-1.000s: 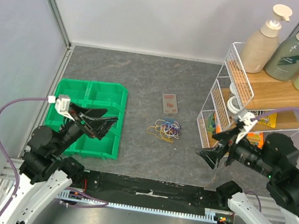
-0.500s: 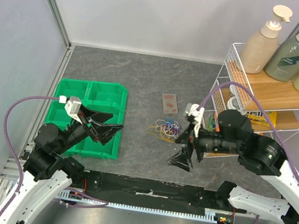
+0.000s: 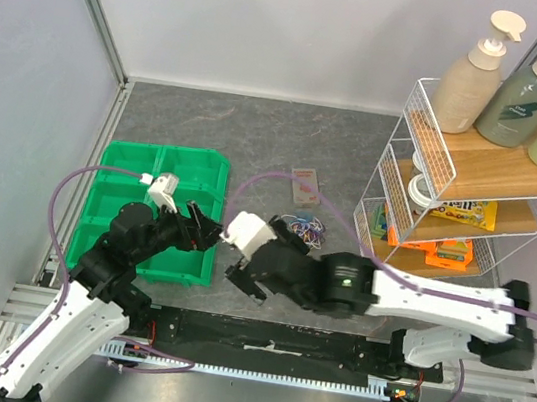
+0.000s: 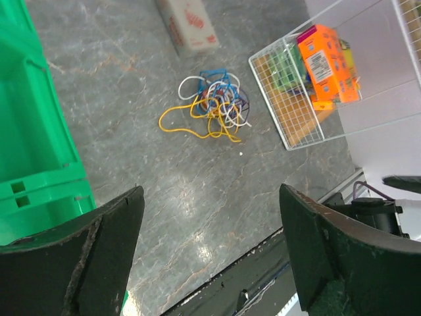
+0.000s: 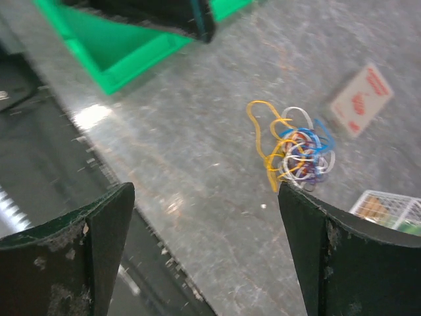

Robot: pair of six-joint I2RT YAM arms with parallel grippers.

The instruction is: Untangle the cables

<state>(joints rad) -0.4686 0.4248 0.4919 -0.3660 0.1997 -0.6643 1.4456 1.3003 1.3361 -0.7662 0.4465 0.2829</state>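
Your cables [image 3: 301, 230] lie in one loose knot on the grey desk [image 3: 259, 129], roughly between the green compartment bin [image 3: 132, 166] on the left and the white wire rack [image 3: 406, 171] on the right, and just nearer to you than a small pinkish carton [image 3: 304, 184]. Yellow, blue, white, orange and purple strands are wound together, and a yellow loop trails out of the knot toward the bin. Nothing touches the knot. Your left jaws hang above the near right corner of the bin, spread wide with only bare desk between them; the left wrist camera looks past them at the cables [image 4: 210, 105], the carton [image 4: 187, 23] and the rack's bottom shelf with an orange packet [image 4: 325, 62]. Your right arm [image 3: 406, 294] reaches across the near edge of the desk, and its jaws also stand wide apart and hold nothing. In the right wrist view the cables [image 5: 296, 148] sit beyond the jaws.
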